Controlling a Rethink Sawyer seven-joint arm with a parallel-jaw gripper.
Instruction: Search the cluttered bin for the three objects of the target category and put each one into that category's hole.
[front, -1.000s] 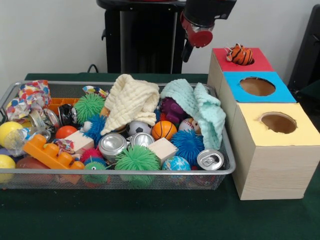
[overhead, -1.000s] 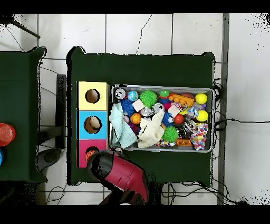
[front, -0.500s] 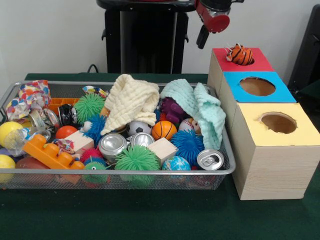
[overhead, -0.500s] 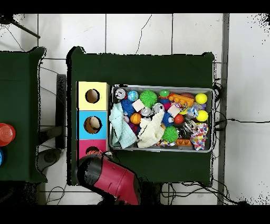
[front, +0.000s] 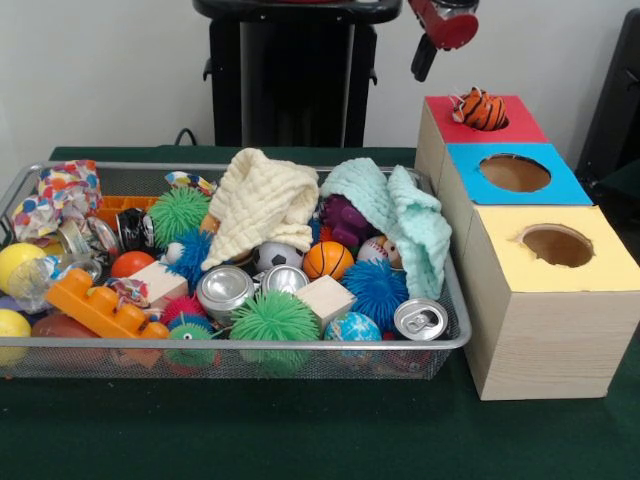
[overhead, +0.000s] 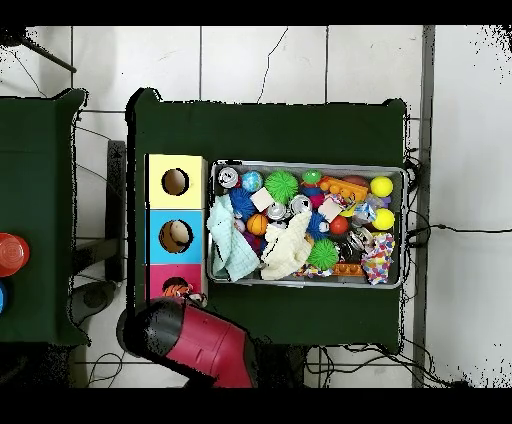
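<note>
tiger toy (front: 482, 108): sits in the red box's (front: 520, 125) hole (overhead: 175, 290), half out, resting on the rim, not dropped through.
risk: it may stay lodged on the rim or tip out onto the desk (front: 300, 430); judged not fully sunk.
pincer (front: 424, 62): high above the red box at the desk's far edge, carrying nothing visible; whether apart or together, I cannot tell.
bin (front: 250, 343): crowded with balls, cans, blocks; cream cloth (front: 262, 200) and mint cloth (front: 400, 215) cover things, so remaining targets may be missed.
purple toy (front: 345, 218): part hidden under the mint cloth; a grab there could snag the cloth.
</note>
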